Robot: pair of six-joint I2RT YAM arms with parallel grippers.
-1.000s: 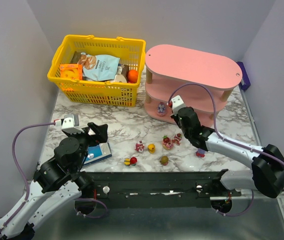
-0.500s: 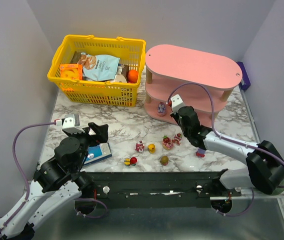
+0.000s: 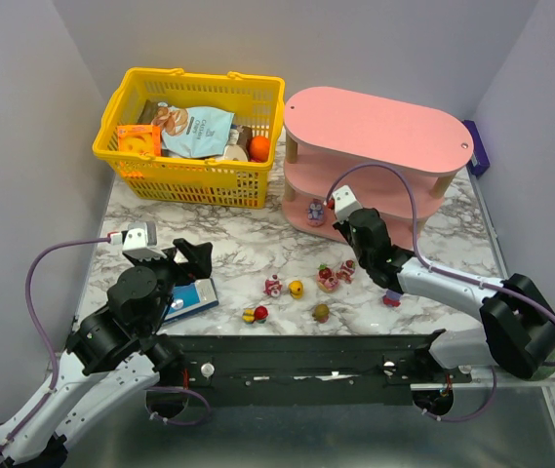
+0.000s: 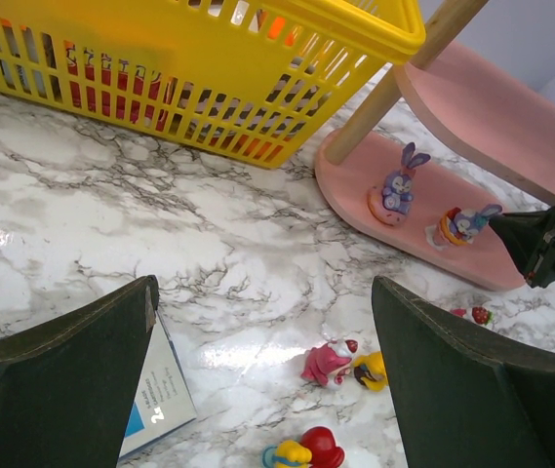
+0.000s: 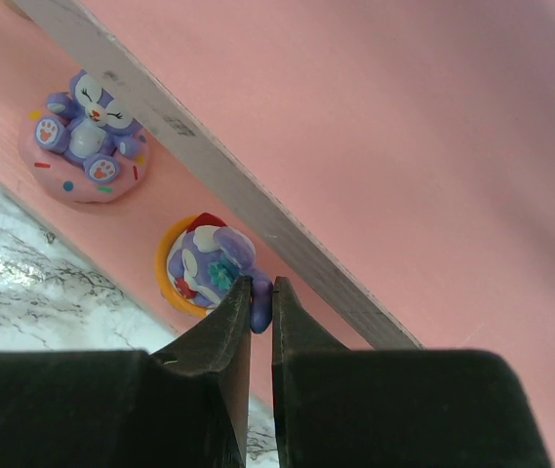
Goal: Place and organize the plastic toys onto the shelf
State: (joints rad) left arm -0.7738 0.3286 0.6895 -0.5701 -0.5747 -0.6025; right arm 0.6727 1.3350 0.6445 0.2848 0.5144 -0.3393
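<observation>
- Since a second ago the right arm has edged slightly toward the shelf point(image 3: 375, 127); the loose toys lie as before.
- Right pincer point(image 5: 259, 285) is pressed nearly together, pinching a thin part of the purple toy point(image 5: 204, 261), which sits on the lowest tier at its tips.
- Left pincer point(image 4: 262, 292) is spread wide and holds nothing.
- Two glossy figurines are on that tier: the pinched one on a round yellow base, and a bunny point(image 5: 87, 136) on a sprinkled pink disc just beyond the tips.
- Seven small toys point(image 3: 297, 289) lie on the marble table point(image 3: 248, 244), on the near side of the right pincer.

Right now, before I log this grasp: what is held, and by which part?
The right gripper pinches the purple bunny toy by a thin purple tip, likely an ear; the left gripper holds nothing.
</observation>
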